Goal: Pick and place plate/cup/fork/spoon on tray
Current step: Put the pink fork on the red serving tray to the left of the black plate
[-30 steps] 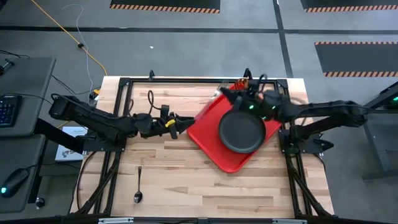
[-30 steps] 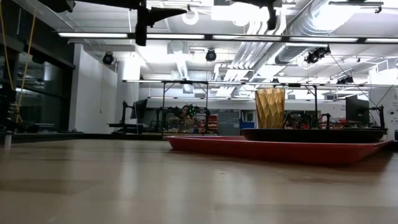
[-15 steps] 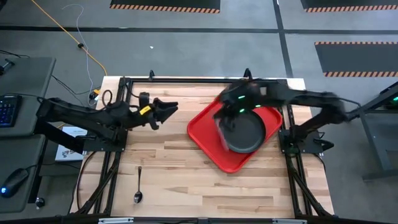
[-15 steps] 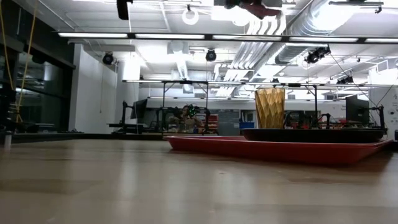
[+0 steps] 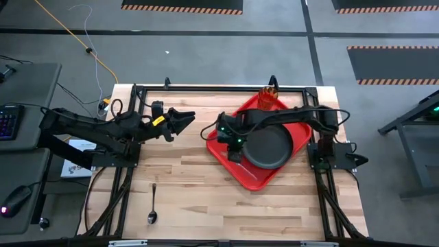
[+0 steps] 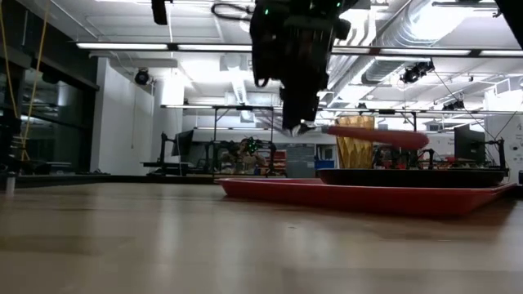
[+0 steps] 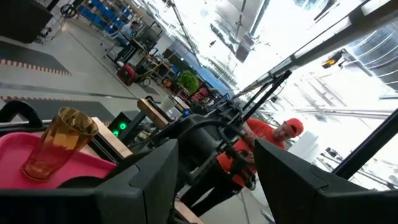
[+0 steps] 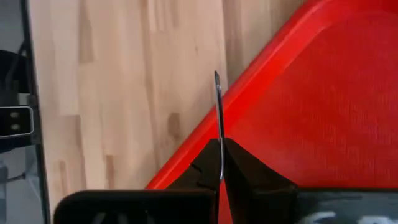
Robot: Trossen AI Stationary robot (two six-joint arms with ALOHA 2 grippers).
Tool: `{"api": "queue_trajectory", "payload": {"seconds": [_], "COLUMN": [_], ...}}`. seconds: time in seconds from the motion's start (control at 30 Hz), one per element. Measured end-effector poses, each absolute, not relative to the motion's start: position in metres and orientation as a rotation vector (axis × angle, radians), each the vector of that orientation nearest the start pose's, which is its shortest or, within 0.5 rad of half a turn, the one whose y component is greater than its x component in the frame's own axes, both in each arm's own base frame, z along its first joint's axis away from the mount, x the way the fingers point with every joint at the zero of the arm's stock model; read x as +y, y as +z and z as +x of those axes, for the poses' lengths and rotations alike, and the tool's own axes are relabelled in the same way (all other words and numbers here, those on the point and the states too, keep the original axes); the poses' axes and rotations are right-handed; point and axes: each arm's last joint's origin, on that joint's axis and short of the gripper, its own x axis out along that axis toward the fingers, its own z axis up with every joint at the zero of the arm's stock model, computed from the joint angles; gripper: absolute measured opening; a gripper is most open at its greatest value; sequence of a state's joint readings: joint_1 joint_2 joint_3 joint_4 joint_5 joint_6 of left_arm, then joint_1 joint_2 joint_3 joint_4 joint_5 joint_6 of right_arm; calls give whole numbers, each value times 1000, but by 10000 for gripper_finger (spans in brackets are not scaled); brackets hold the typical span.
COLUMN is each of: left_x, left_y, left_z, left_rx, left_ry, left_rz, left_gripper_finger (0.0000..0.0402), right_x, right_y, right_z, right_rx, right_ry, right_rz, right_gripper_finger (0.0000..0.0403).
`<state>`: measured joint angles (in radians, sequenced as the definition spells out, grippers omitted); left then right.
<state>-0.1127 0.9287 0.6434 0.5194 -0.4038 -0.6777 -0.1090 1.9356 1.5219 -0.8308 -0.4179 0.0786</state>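
Note:
The red tray (image 5: 254, 177) lies cornerwise on the table's right half. The dark plate (image 5: 267, 146) rests on it, and the amber cup (image 5: 267, 98) stands upright at its far corner. My right gripper (image 5: 230, 142) is over the tray's left edge, shut on the fork (image 6: 376, 135), which has a red handle. The dark spoon (image 5: 152, 206) lies flat on the wood near the table's near left. My left gripper (image 5: 184, 120) is open and empty above the table, left of the tray. My right gripper pinches the fork between its two fingers at the metal part (image 8: 218, 134), which shows edge-on past the fingertips. The fingers come from above, pointing down, and lie across the fork. The fork is about level and clear of the tray, its red handle (image 6: 384, 136) sticking out sideways above the plate's rim.
Black frame bars run along the table's far edge (image 5: 219, 88) and down both sides. Bare wood lies between the spoon and the tray (image 5: 192, 185). A person in red (image 7: 273, 134) is in the room beyond the table.
My right gripper has gone from the tray's far corner beside the cup toward the table's left and near edges and down, and now hangs over the tray's left edge with the fork. My left gripper has drawn back from the tray toward the table's left and far edges.

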Motion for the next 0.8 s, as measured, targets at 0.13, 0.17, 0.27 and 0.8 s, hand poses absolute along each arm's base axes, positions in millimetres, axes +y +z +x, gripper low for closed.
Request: {"api": "queue_trajectory", "payload": {"seconds": [0.13,0.17,0.27,0.8], "left_x": [-12,-12,-12,-12], "left_y": [325,325,325,325], "left_z": [206,206,206,206], "left_rx": [-318,-318,-318,-318], "left_ry": [202,202,202,205], "left_rz": [-730,-730,-730,-730], "left_gripper_finger": [202,202,202,202], "right_x": [-40,-42,-44,-35], "right_y": [210,208,201,175], "right_z": [392,390,380,363], "right_rx": [1204,1199,1184,1115], "right_ry": [200,190,174,118], "right_rz": [411,427,473,460], "right_gripper_finger": [0,0,0,0]}}
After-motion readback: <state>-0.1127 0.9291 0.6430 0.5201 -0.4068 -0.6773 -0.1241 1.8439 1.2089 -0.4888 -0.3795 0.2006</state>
